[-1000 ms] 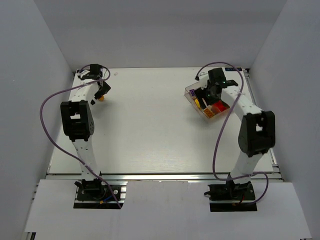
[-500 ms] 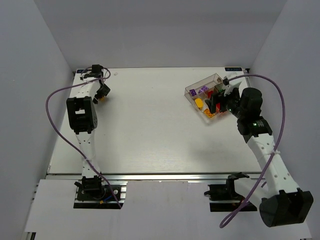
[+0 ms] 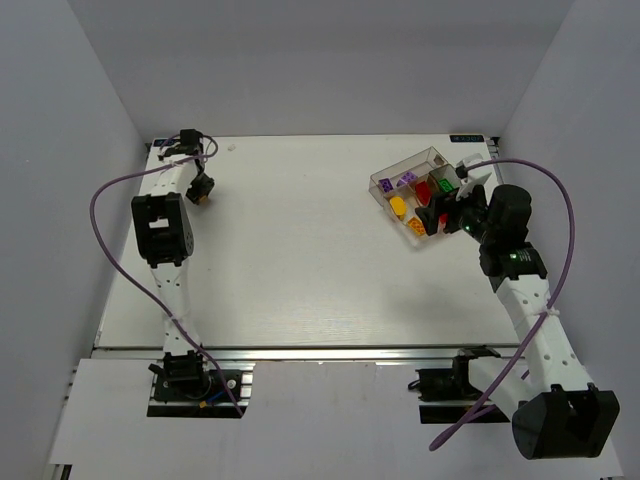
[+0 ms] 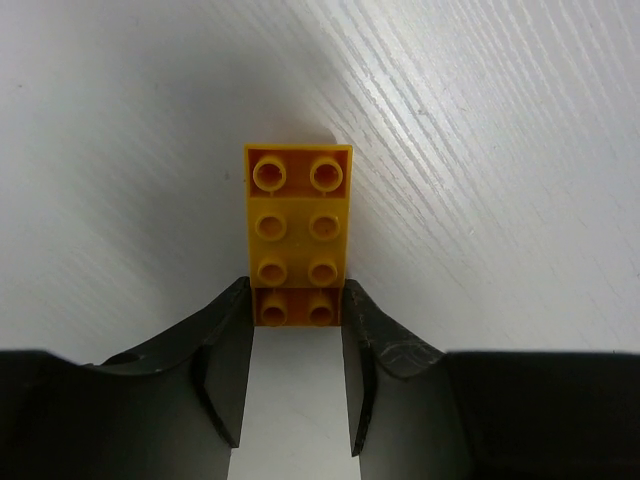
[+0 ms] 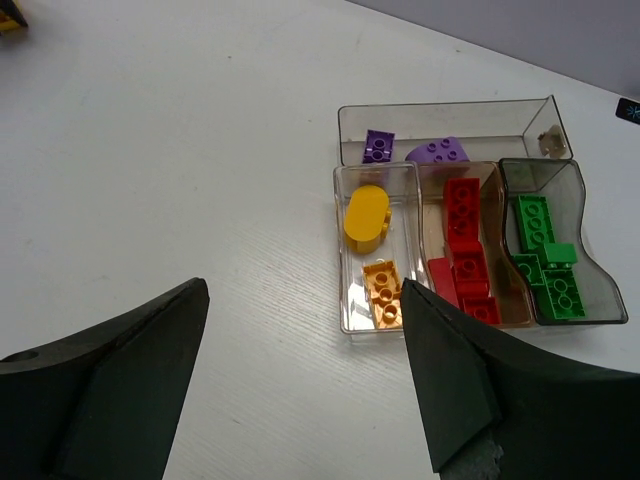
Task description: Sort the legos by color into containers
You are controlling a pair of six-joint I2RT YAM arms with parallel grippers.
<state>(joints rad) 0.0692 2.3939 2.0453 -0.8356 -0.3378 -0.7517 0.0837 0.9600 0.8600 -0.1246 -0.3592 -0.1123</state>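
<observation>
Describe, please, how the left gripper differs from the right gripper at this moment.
The left gripper is shut on the near end of an orange brick lying flat on the table; the right gripper is wide open and holds nothing. The left gripper sits low at the table's far left; the right gripper looks down on the box at far right. Both have black fingers.

Bare table [image 3: 300, 260] runs wide through the middle, free passage there. Far right, the clear box [image 5: 470, 120] stands in the way, with the right gripper [image 3: 438, 216] spread just beside it. Far left, the orange brick [image 4: 298, 230] fills the left gripper [image 4: 296, 300] gap, and the side wall [image 3: 100, 150] is seemingly close.
</observation>
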